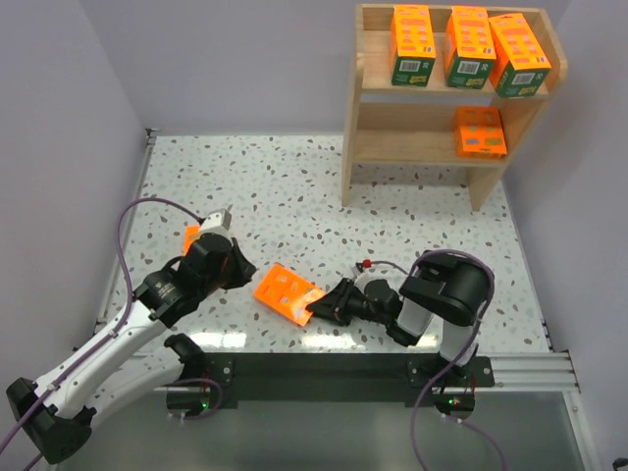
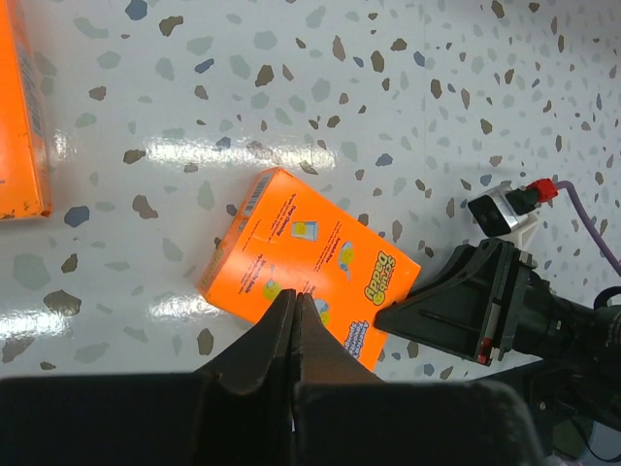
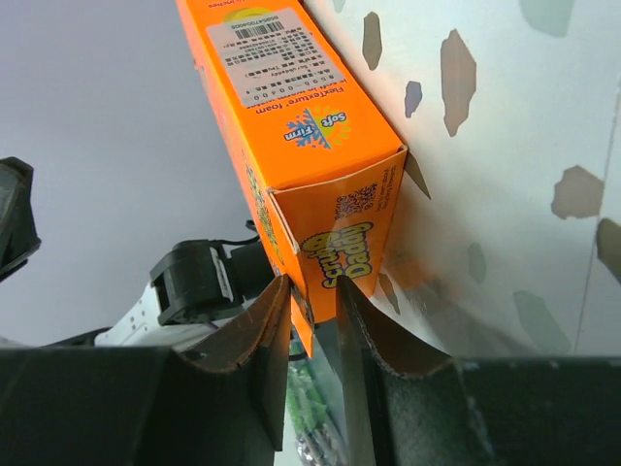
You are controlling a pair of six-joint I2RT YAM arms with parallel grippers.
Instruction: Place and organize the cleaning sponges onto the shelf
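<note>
Lifting looks to be the step in hand, four packs shelved and two to go. Item: orange sponge pack (image 1: 285, 291), flat on the speckled worktop (image 1: 294, 186) between the arms, well apart from the shelf (image 1: 402, 147). Right pincer (image 3: 312, 301) pinching its end flap at a corner. Left pincer (image 2: 296, 309) pressed together, empty, above the same pack. Top tier: three green-banded packs (image 1: 470, 46). Lower tier: one pack (image 1: 480, 130). Second loose pack (image 2: 19, 116) lies beside the left arm. Next move, I reckon: raise, carry to the lower tier, set alongside; a corner hold may slip
</note>
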